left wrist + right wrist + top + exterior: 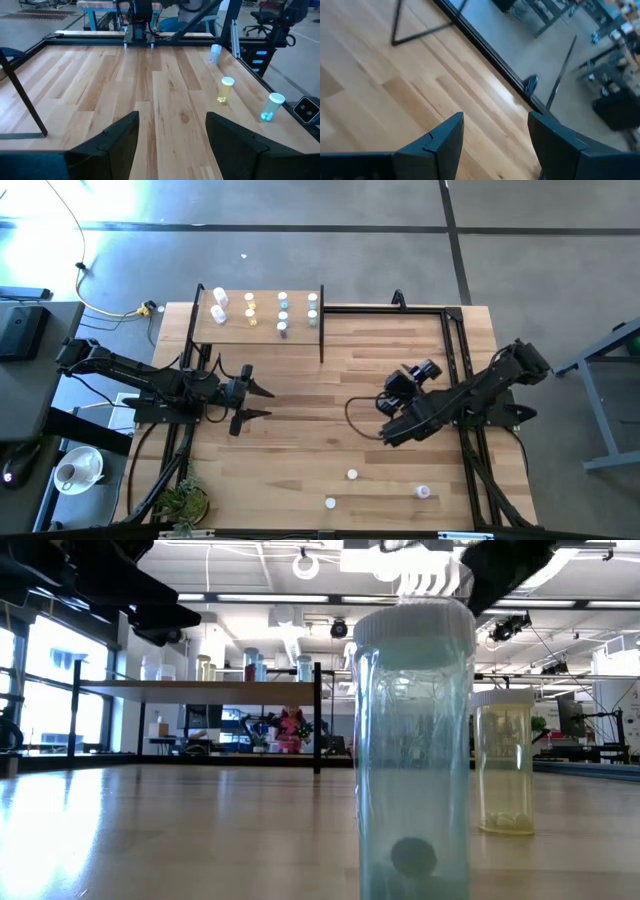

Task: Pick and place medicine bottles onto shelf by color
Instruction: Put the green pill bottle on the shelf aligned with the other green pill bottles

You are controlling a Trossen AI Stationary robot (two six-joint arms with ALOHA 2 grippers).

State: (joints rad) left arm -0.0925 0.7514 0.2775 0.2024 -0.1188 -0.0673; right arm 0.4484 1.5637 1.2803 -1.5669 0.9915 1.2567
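Note:
The shelf (260, 320) stands at the table's far left with several small bottles upright on its board; it also shows in the low view (200, 686). Three bottles stand near the table's front edge: a yellow one (352, 475) (225, 90) (503, 760), a light blue one (330, 503) (272, 106) (415, 740) and a pale one (423, 492) (215, 52). My left gripper (262, 402) (172, 135) is open and empty, left of the table's middle, pointing toward the right edge. My right gripper (392, 395) (495, 135) is open and empty, right of the middle, above the table.
A black metal frame (450, 340) runs along the table's far and right edges. A potted plant (185, 502) sits at the front left corner. A dark cable (355, 415) loops in the air from my right arm. Bare tabletop lies between the two grippers.

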